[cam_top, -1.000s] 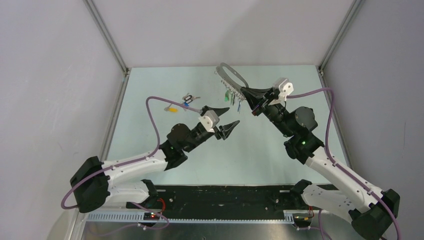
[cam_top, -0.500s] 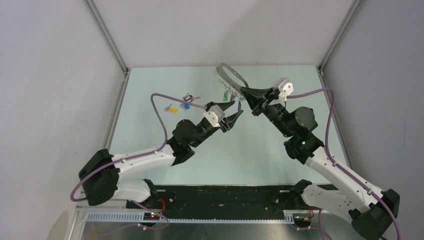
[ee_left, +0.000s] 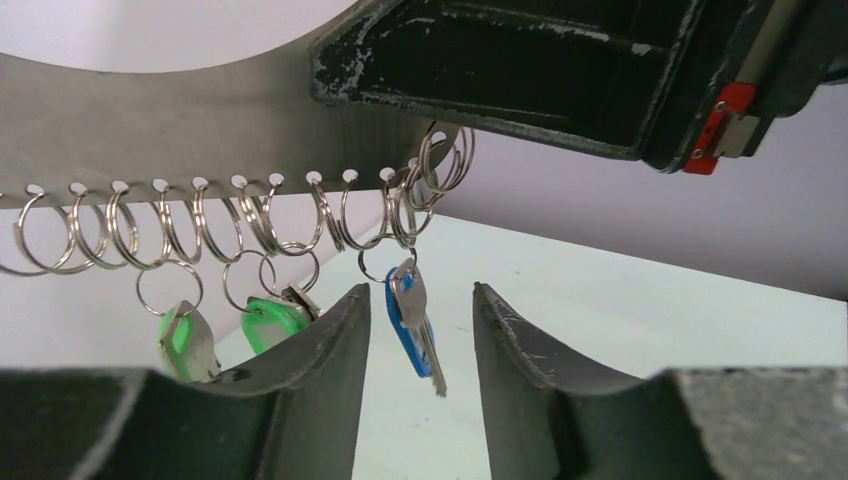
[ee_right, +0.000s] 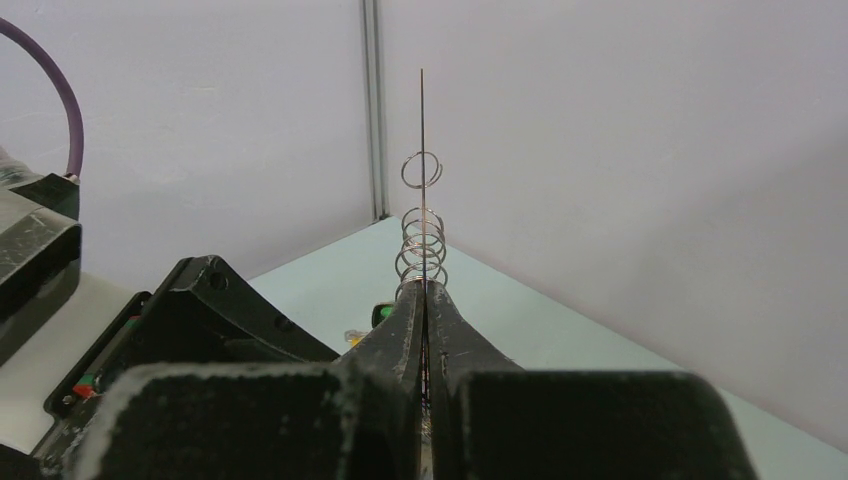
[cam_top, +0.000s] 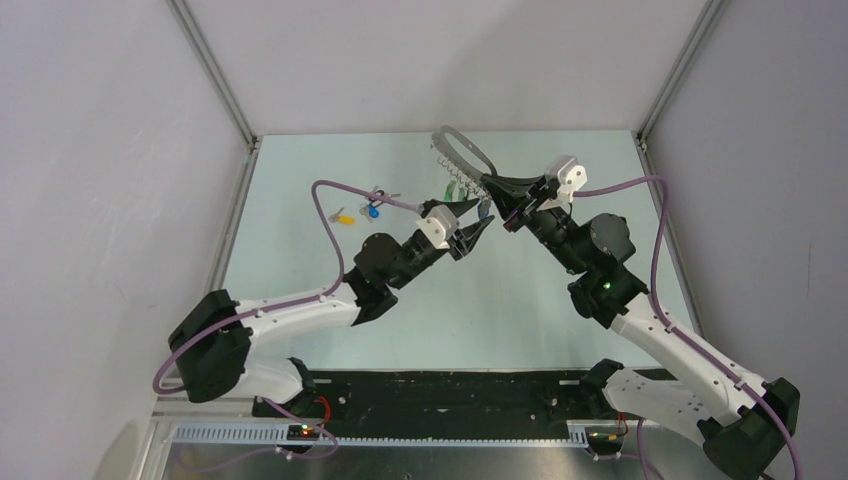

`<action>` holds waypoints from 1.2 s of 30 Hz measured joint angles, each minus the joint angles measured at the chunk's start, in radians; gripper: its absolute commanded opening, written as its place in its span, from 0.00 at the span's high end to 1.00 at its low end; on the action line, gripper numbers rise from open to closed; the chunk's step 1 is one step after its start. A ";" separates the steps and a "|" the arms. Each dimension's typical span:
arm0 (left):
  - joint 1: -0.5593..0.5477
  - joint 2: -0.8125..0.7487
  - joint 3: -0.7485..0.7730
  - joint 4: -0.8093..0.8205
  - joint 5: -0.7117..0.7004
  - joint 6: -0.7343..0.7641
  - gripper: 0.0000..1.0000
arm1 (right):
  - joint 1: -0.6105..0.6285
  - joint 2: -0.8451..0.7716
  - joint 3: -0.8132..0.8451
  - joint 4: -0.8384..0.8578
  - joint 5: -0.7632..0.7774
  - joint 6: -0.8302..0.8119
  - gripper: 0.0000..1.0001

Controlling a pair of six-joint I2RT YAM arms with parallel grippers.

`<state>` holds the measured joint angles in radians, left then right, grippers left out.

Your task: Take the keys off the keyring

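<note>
The right gripper [ee_right: 425,300] is clamped shut on the keyring [ee_left: 150,120], holding it aloft so the keys [ee_left: 185,340] dangle freely beneath it, while the left gripper [cam_top: 483,213], jaws apart, straddles the blue key [ee_left: 410,325] under the keyring, seemingly to pinch it.

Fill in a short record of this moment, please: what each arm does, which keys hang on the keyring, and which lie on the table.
right gripper: jaws shut on the keyring, holding it up above the table
left gripper: jaws open, one on each side of the blue key, not yet closed on it
hanging on the keyring: the blue key and two green keys
lying on the table: a yellow key and a blue-headed key, to the left of both grippers
</note>
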<state>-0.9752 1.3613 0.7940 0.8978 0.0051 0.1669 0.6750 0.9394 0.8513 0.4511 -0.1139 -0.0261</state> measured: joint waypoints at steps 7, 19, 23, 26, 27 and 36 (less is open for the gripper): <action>0.000 0.007 0.000 0.000 -0.042 0.001 0.67 | 0.000 -0.002 0.000 0.000 0.000 0.000 1.00; 0.000 0.007 0.000 0.000 -0.055 0.001 0.76 | -0.001 -0.010 0.000 0.000 0.000 0.001 1.00; 0.000 0.009 0.000 0.000 -0.055 0.001 0.86 | -0.003 -0.012 0.000 0.000 0.000 0.008 1.00; 0.000 0.009 0.000 0.000 -0.056 0.001 0.90 | -0.005 -0.014 0.000 -0.001 0.000 0.009 1.00; 0.000 0.009 0.000 0.000 -0.056 0.001 0.91 | -0.005 -0.014 0.000 -0.001 0.000 0.010 1.00; 0.000 0.011 0.000 -0.004 -0.055 -0.009 1.00 | -0.014 -0.023 0.000 -0.016 0.009 0.016 1.00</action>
<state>-0.9752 1.3720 0.7940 0.8940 -0.0498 0.1581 0.6613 0.9169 0.8513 0.4347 -0.1047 -0.0105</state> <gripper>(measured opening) 0.022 0.011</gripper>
